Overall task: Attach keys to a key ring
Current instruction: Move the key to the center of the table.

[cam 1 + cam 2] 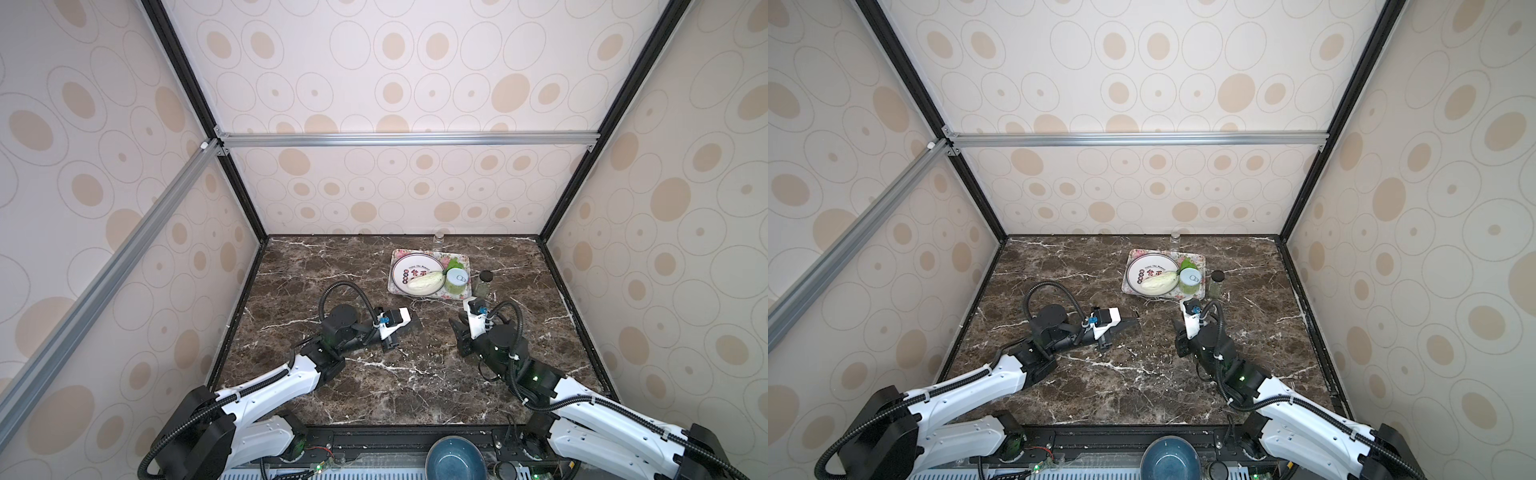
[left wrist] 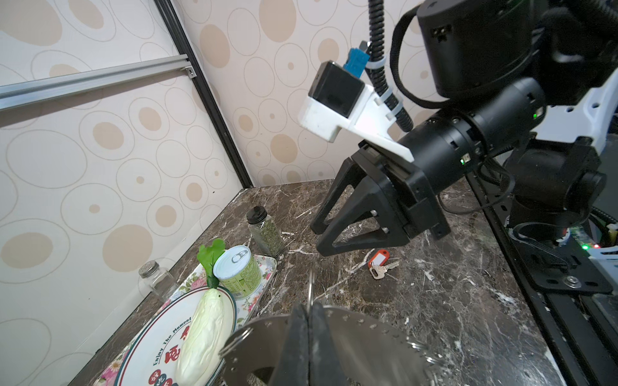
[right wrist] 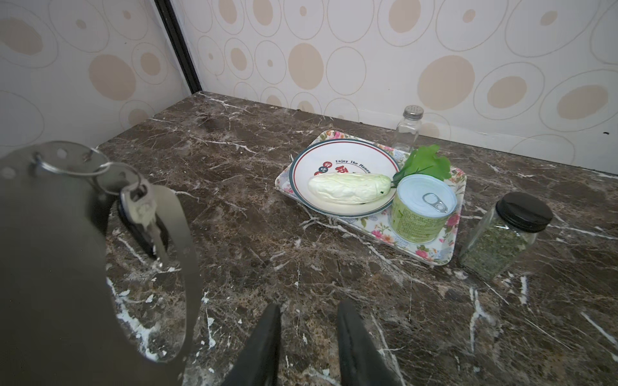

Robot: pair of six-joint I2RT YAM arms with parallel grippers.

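Red tag (image 2: 379, 259) shows only from left wrist.

On table (image 3: 250, 234), back half, right of centre: tray (image 3: 449, 234). On tray's left part: plate (image 3: 307, 167). Across plate's near side: vegetable (image 3: 347, 188), leaf end toward can (image 3: 423, 214). Can upright on tray's right part, just beside plate. Behind tray, by back wall: shaker (image 3: 408, 130). Just right of tray, on table: herb jar (image 3: 501, 240). In front of tray's left part: key ring (image 3: 50, 267), in left gripper (image 2: 309, 310). Across from it, in front of tray's right end: right gripper (image 3: 309, 307). On wire loop (image 3: 77, 167) through key ring's rim holes: key (image 3: 143, 214), fob (image 3: 137, 230) behind it. On table, seemingly under right gripper's body: tagged key (image 2: 378, 260), not made out in top views. Beyond table's near edge, between arm bases: bowl (image 1: 455, 457).
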